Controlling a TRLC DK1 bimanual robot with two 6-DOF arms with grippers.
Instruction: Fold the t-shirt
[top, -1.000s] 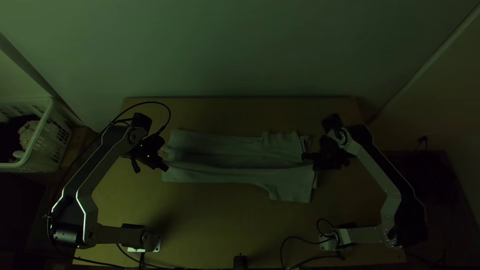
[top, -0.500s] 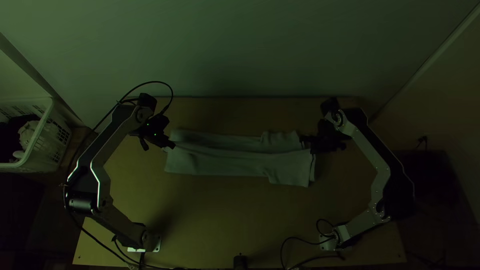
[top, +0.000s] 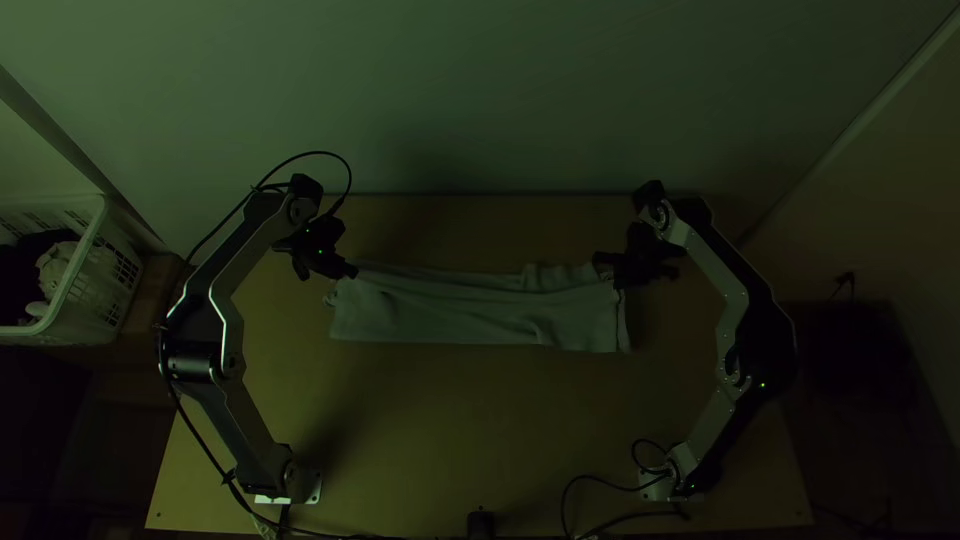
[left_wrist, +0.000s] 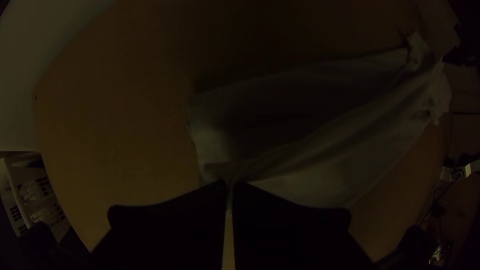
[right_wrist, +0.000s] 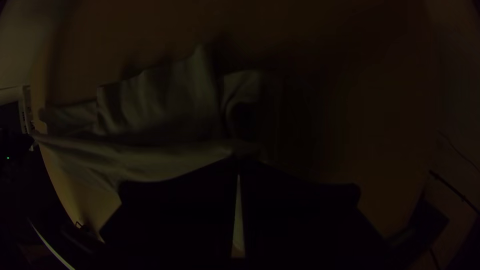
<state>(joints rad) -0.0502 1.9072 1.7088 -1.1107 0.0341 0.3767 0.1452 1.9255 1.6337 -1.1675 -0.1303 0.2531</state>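
T-shirt (top: 450, 310) is forming a long strip, lengthwise fold apparently nearing completion | left gripper (top: 352, 272) and right gripper (top: 600, 265) are pinching its opposite ends | crosswise folding is remaining

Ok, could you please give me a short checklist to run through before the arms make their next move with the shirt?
1. Left tool has a pinch of the shirt: ok, its tips are closed on cloth.
2. Right tool has a pinch too: ok, near the shirt's other end.
3. Shirt within the edges of the table: ok.
4. Upper layer smooth: not ok, creases run along the strip.
5. Hidden layers underneath flat: cannot tell, the upper cloth covers them.
6. Basket out of the shirt's way: ok, off to the side.
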